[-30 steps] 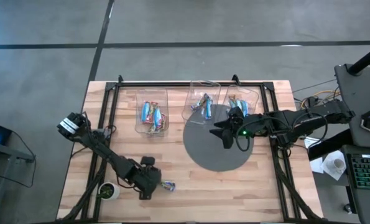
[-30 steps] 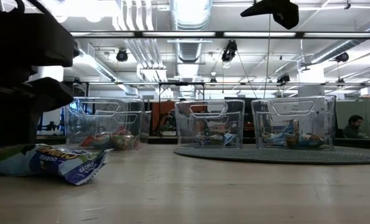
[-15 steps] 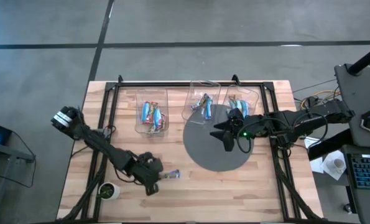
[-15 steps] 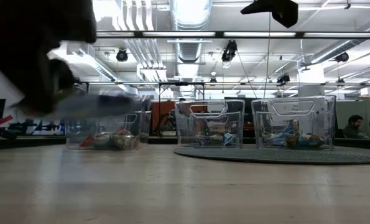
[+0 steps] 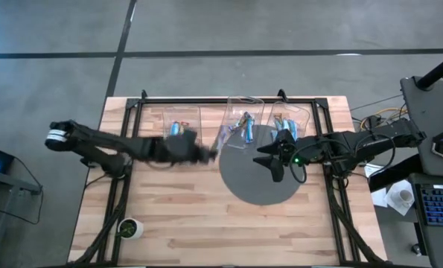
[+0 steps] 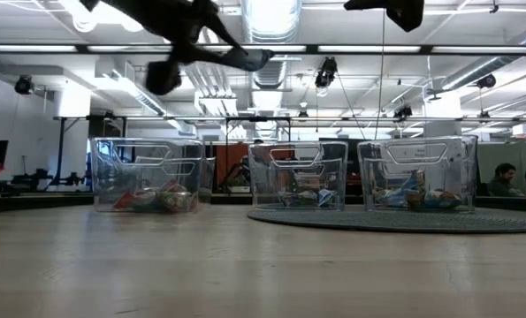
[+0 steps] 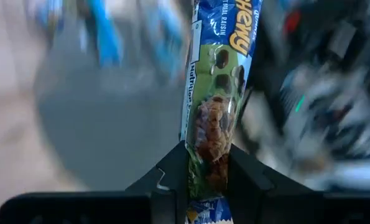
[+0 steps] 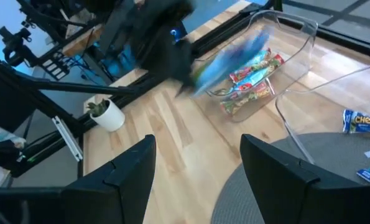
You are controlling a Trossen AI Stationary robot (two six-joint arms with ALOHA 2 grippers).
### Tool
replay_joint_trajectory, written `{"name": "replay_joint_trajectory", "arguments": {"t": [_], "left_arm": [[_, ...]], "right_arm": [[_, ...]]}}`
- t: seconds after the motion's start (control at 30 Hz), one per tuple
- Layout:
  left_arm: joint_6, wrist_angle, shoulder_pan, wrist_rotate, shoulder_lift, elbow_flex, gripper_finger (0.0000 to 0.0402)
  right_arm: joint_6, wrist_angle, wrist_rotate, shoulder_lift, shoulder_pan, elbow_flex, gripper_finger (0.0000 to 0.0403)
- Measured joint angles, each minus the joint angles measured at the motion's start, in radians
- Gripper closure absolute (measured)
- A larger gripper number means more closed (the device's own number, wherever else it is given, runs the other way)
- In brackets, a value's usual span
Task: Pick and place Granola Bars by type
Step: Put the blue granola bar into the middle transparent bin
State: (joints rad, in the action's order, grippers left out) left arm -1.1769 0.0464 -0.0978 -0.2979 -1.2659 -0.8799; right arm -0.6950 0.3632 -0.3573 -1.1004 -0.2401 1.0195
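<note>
Since a second ago, the left gripper (image 5: pixel 206 154) has been carried up off the near part of the wooden surface (image 5: pixel 206 223), where a granola bar (image 7: pixel 214 93) lay beside it, and swung toward the row of clear bins; it is now blurred with motion between the left bin (image 5: pixel 181 134) and the middle bin (image 5: pixel 240 123), above the surface. In the low view the arm is seen high overhead, and the bar that lay on the wood a second ago is gone from there. In the left wrist view the fingers (image 7: pixel 169 177) are clamped on the lower end of the bar, a blue and green wrapper printed with raisins and granola, which stands out straight beyond them.

The right gripper (image 5: pixel 269 158) is seen in much the same place as before, hovering over the grey round mat (image 5: pixel 243 182) near the right bin (image 5: pixel 292 119), its fingers (image 8: pixel 132 168) held apart with nothing between them.

Wrapped bars lie in all three bins, blue and red ones in the left bin as shown in the right wrist view. A small potted plant (image 5: pixel 129 228) stands at the near left corner of the surface.
</note>
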Motion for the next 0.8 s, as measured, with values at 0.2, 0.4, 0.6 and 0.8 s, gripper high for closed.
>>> {"name": "replay_joint_trajectory", "arguments": {"t": [0.2, 0.4, 0.6, 0.8], "left_arm": [[0.031, -0.151, 0.254, 0.084, -0.049, -0.022, 0.0335], [0.104, -0.151, 0.395, 0.327, -0.219, -0.105, 0.0335], [0.214, -0.15, 0.439, 0.346, -0.387, -0.205, 0.0335], [0.251, -0.148, 0.465, 0.353, -0.489, -0.276, 0.0334]], "right_arm": [[0.026, 0.0, -0.004, 0.0, 0.0, 0.0, 0.0179], [0.015, 0.0, -0.039, 0.0, 0.001, -0.001, 0.0179], [-0.01, 0.0, -0.08, 0.0, 0.001, -0.001, 0.0179], [-0.028, 0.001, -0.115, 0.0, 0.001, -0.001, 0.0179]]}}
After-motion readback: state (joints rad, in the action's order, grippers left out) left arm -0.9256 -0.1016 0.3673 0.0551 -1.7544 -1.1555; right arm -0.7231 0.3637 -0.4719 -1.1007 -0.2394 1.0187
